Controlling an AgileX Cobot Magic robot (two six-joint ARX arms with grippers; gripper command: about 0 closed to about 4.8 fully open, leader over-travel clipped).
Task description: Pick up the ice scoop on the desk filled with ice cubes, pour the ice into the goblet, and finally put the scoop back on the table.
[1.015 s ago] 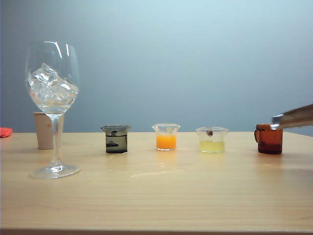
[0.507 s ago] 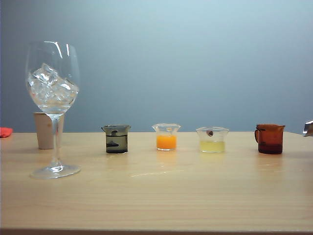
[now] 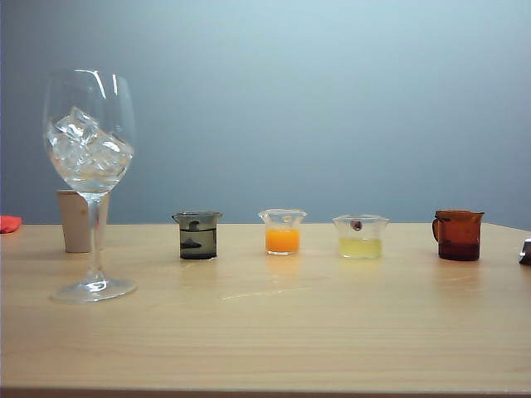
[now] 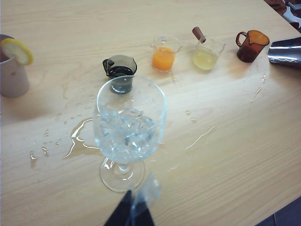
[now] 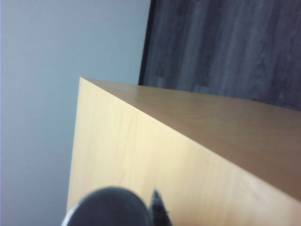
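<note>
The large shiny stainless-steel ice scoop (image 4: 285, 51) is held low at the table's right edge, just beyond the amber glass jug (image 4: 250, 44); only a sliver of it is showing at that edge in the exterior view. The clear, glassy ice cubes (image 3: 86, 148) are already sitting in the tall clear stemmed goblet (image 3: 90, 178), which is standing upright near the left front of the light-wood table (image 3: 274, 332), so the pouring looks finished. What seems left is setting the scoop down and letting go. The right pincer (image 5: 155, 207) is showing only a dark fingertip beside the scoop's round handle end; its jaws are standing nearly together, apparently clamped on that handle. The left pincer (image 4: 130, 214) is hanging high above the table, facing the goblet, and I cannot tell whether it is apart or together.
</note>
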